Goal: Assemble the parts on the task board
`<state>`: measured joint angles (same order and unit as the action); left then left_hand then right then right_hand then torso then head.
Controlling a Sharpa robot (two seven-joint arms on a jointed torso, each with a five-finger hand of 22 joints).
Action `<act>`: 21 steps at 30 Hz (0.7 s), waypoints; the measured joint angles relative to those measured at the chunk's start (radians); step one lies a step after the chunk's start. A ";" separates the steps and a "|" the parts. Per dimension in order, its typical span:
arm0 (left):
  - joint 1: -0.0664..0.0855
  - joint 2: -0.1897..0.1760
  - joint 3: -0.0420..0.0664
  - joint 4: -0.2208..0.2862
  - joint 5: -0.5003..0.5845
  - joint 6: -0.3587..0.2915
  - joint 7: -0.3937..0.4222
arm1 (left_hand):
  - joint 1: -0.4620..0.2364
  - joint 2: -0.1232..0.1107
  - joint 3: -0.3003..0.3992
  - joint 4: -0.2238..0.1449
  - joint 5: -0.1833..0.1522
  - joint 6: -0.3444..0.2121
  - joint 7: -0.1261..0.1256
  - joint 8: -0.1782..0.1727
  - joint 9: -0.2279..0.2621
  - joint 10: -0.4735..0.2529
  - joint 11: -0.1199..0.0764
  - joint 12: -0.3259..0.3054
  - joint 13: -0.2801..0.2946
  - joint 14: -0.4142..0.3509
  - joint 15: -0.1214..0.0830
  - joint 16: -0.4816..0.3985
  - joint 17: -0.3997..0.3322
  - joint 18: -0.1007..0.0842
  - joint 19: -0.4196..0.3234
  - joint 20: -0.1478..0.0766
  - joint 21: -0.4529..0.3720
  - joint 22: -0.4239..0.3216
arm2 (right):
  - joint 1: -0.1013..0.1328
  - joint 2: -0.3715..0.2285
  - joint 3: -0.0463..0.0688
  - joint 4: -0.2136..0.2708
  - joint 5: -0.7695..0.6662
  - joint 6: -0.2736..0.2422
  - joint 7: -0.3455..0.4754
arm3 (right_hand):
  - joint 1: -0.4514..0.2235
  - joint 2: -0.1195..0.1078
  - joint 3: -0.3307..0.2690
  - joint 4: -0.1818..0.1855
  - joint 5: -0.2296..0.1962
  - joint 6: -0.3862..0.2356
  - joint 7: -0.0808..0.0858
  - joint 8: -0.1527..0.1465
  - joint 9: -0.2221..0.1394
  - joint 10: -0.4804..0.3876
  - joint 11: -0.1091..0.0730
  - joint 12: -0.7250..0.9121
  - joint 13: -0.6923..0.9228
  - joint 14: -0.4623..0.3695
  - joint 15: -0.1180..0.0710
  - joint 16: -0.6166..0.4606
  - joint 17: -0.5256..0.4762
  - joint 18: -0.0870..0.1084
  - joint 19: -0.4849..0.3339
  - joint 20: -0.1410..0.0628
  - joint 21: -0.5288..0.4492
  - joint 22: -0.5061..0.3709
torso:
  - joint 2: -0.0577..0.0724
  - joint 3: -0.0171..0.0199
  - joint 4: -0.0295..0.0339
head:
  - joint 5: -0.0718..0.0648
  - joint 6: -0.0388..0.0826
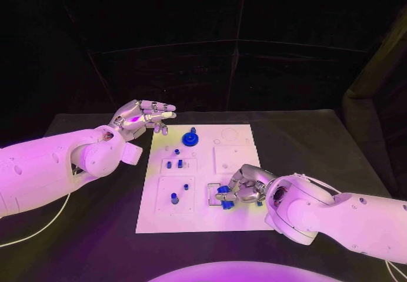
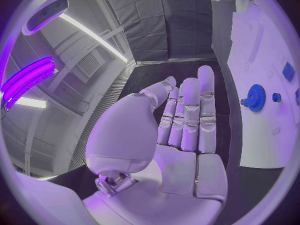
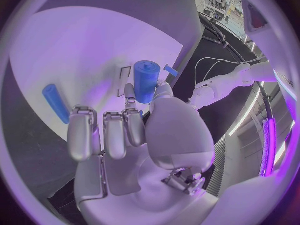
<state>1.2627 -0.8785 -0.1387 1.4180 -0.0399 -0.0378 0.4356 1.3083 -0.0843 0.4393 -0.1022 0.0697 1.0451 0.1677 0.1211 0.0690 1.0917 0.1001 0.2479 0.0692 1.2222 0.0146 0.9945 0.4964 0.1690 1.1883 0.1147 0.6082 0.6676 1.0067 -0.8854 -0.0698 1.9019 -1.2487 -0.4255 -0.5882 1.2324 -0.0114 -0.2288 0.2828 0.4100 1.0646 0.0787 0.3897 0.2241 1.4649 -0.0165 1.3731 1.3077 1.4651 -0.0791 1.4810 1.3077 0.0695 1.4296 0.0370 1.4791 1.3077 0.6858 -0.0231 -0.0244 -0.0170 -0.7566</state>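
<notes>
Right hand (image 1: 242,191): near right of the task board (image 1: 237,157), fingers curled around a blue cylinder part (image 3: 146,80), probably lining it up for a slot
Pegs (image 1: 174,198): blue, standing near-left
Gear part (image 1: 191,139): seated at far end
Left hand (image 1: 140,117): far left, flat, spread wide, holding nothing, just waiting off-board I guess

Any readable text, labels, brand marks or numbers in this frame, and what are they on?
None can be read. The task board shows only outlines and holes, no legible print. The blue parts, such as the gear and the cylinder the right hand holds, carry no markings. The left hand bears none either.
</notes>
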 measured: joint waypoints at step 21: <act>0.001 -0.002 0.000 0.008 0.000 0.006 -0.005 | 0.000 0.000 -0.003 -0.003 0.000 0.000 0.000 0.000 0.000 0.000 0.000 0.000 0.000 0.000 0.000 0.000 -0.001 0.000 0.000 0.000 -0.003 -0.001 | 0.000 0.052 0.001 -0.040 -0.113 0.002 -0.061 | -0.174 -0.125 0.034 0.014 -0.350 0.006 -0.025 0.008 0.054 0.004 -0.003 -0.052 0.000 0.000 0.000 -0.023 -0.017 0.000 -0.001 -0.006 -0.007 0.000 | 0.000 -0.0010 -0.0018 | 0.007 -0.002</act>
<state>1.2635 -0.8809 -0.1388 1.4257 -0.0400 -0.0316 0.4304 1.3084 -0.0843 0.4363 -0.1052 0.0697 1.0451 0.1677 0.1211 0.0690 1.0917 0.1001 0.2479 0.0692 1.2221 0.0146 0.9945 0.4955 0.1690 1.1883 0.1147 0.6053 0.6669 1.0071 -0.8331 -0.0691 1.8618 -1.3619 -0.4231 -0.6493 1.0588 -0.1361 -0.1946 0.2968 0.0599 1.0701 0.0533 0.3977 0.2777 1.4684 -0.0200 1.3216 1.3077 1.4650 -0.0791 1.4576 1.2909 0.0695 1.4283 0.0308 1.4723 1.3076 0.6859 -0.0241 -0.0263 -0.0099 -0.7588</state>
